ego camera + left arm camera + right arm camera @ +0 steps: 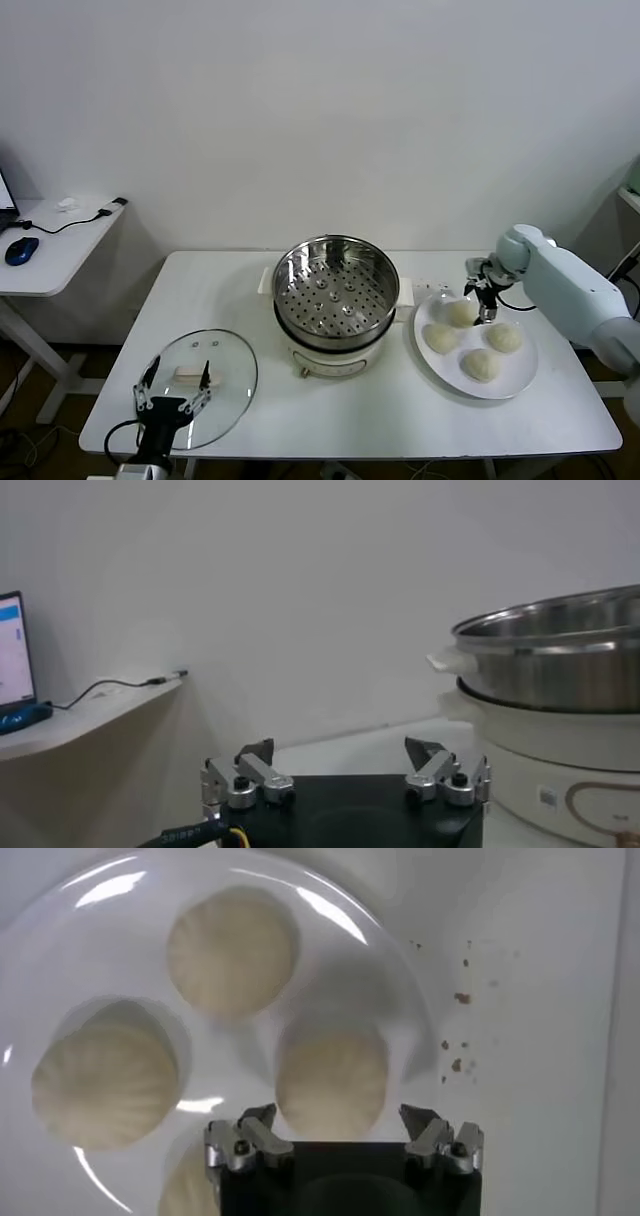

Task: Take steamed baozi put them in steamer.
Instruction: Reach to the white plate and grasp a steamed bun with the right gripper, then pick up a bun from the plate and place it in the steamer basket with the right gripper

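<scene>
The steamer stands mid-table, a shiny steel pot with a perforated tray showing nothing on it; its side shows at the right of the left wrist view. Several cream-white baozi lie on a white plate to its right. My right gripper hangs open just above the farthest baozi. In the right wrist view that baozi lies under the gap of the right gripper, untouched. Near the front left corner my left gripper rests open, holding nothing, also seen as the left gripper.
A round glass lid lies flat under the left gripper at the front left. A low side desk with a blue mouse and a cable stands off to the left. Brown crumbs dot the table beside the plate.
</scene>
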Controlling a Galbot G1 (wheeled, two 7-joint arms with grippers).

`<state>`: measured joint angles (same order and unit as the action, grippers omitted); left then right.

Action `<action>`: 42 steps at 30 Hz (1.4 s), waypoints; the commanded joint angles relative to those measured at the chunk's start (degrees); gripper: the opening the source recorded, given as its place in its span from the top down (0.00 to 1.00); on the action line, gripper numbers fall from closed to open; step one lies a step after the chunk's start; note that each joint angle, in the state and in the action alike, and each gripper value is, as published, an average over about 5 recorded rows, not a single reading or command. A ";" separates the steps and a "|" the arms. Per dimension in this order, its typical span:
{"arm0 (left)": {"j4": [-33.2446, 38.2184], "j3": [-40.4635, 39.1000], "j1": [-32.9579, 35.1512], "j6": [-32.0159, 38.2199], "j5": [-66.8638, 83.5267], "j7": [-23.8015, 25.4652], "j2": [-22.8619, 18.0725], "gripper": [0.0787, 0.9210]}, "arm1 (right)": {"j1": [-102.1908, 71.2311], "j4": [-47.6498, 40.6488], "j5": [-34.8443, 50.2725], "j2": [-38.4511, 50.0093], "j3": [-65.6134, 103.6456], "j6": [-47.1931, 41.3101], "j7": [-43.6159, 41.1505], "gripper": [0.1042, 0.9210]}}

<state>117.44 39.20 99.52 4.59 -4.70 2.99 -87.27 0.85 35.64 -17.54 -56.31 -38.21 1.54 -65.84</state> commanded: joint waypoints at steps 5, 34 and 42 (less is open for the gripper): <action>-0.76 0.67 -0.53 -0.01 -0.05 0.01 0.07 0.12 | 0.56 -4.92 -1.30 -3.40 0.68 0.95 -1.05 0.13; -1.35 0.44 1.24 1.41 -0.22 -0.26 -0.49 0.12 | 6.60 3.32 4.33 1.19 -6.28 6.16 -4.66 0.40; -1.02 0.27 1.77 1.55 -0.44 -0.24 -0.60 0.12 | 29.29 16.67 10.30 0.32 -26.89 20.86 -7.16 0.40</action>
<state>116.10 39.55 101.08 6.09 -4.93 2.74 -87.77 13.65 41.63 -12.50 -56.15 -49.34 11.87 -71.23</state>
